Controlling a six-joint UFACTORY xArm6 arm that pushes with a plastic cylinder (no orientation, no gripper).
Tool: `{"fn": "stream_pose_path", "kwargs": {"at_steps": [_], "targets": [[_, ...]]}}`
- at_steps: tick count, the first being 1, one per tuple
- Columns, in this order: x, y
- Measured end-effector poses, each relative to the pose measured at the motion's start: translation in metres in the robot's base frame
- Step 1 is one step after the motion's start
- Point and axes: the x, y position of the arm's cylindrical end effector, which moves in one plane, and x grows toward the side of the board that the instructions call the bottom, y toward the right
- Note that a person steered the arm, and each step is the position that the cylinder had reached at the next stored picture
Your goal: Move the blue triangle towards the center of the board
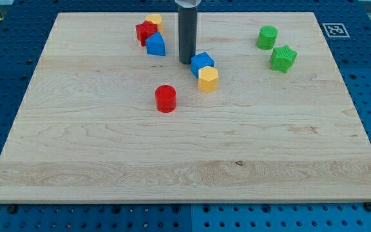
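The blue triangle (pixel 155 44) lies near the view's top, left of centre, touching a red block (pixel 145 31) with a yellow block (pixel 153 20) behind them. My tip (pixel 186 61) rests on the board just right of the blue triangle, with a gap between them. A blue cube-like block (pixel 202 64) sits right next to my tip on its right, with a yellow hexagonal block (pixel 207 78) touching it below.
A red cylinder (pixel 165 98) stands below my tip near the board's middle. A green cylinder (pixel 267 37) and a green star-shaped block (pixel 283 58) sit at the view's upper right. The wooden board (pixel 185 161) lies on a blue perforated table.
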Motion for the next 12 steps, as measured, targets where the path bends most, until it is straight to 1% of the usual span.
{"fn": "stream_pose_path", "kwargs": {"at_steps": [1,2,3,4,5,6,7,8,9,10,11,12], "targets": [[0.010,0.024],[0.017,0.108],[0.037,0.154],[0.032,0.134],[0.007,0.087],[0.000,0.032],[0.002,-0.015],[-0.003,-0.076],[-0.010,-0.119],[-0.027,-0.107],[-0.038,-0.056],[-0.031,0.014]]}}
